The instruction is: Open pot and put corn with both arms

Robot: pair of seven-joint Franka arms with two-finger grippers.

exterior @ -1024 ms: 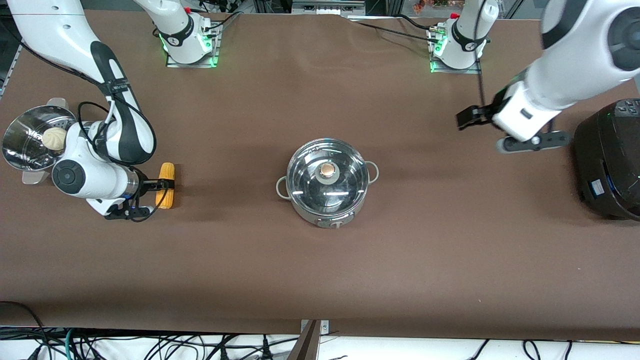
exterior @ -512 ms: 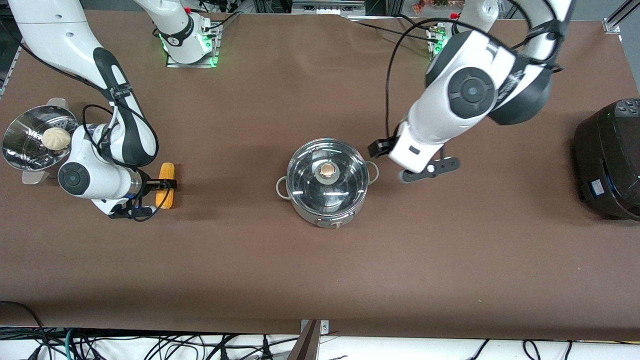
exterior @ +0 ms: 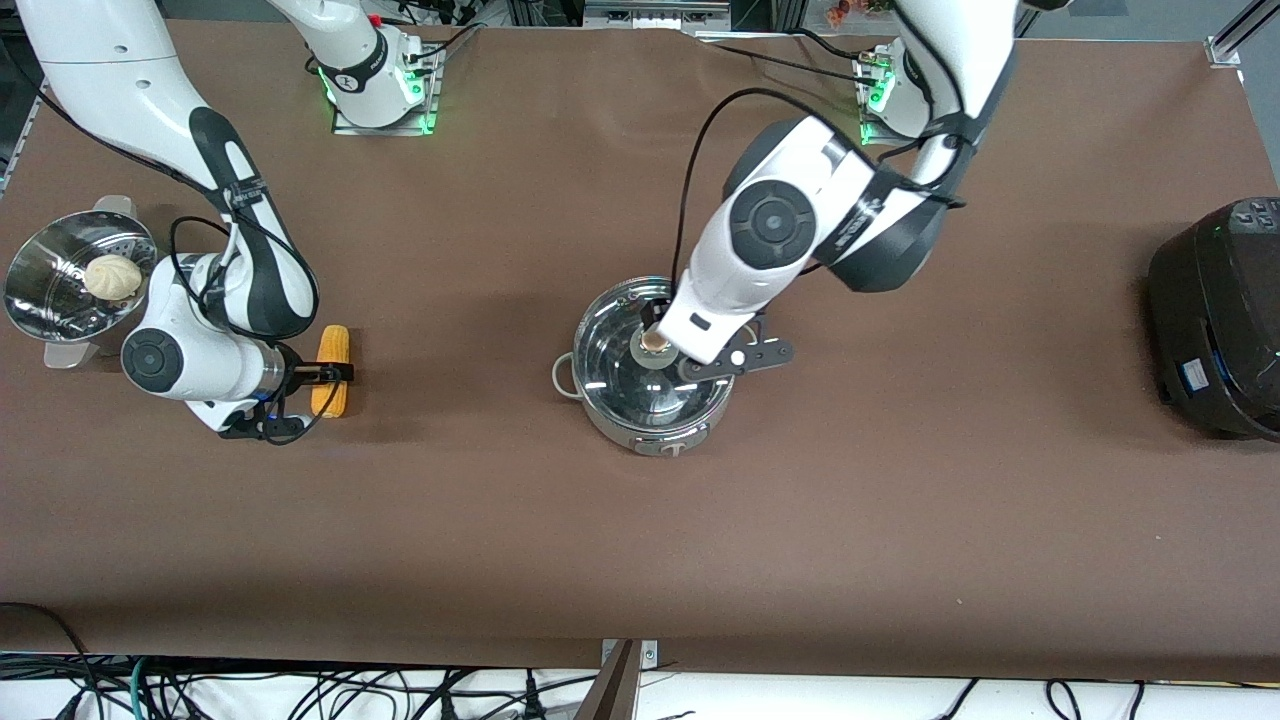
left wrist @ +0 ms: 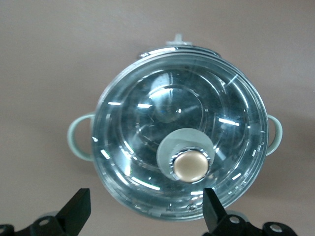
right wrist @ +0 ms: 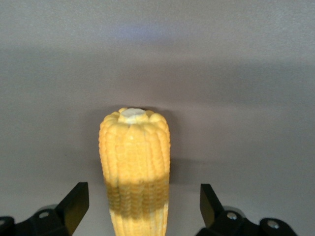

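Right now the pot (exterior: 650, 375) sits at the middle of the counter (exterior: 900, 500), its glass lid (exterior: 615, 370) on and its knob panel turned toward the front camera. The left gripper (exterior: 668, 345) hangs over the lid, and from the front its white wrist covers part of the tan knob (exterior: 654, 341). The left wrist view gives what the front hides: the whole lid (left wrist: 179, 142) with both grey loop handles, the knob (left wrist: 189, 165) bare and untouched, and the jaws spread wide, one black fingertip (left wrist: 76, 209) off each side of the knob and clear of the glass.

Toward the right arm's end of the counter from the pot lies the corn (exterior: 331, 370), flat on the brown surface. The right gripper (exterior: 322, 373) is low at the cob. From the front the black fingers merge with it, so contact is hard to judge there; the right wrist view settles it, showing the corn (right wrist: 135, 167) lying lengthwise between spread jaws, with a gap between each fingertip (right wrist: 74, 204) and the kernels.

Farther from the pot than the corn stands a steel steamer pot (exterior: 40, 290) holding a white bun (exterior: 110, 277). At the left arm's end sits a black cooker (exterior: 1215, 320).
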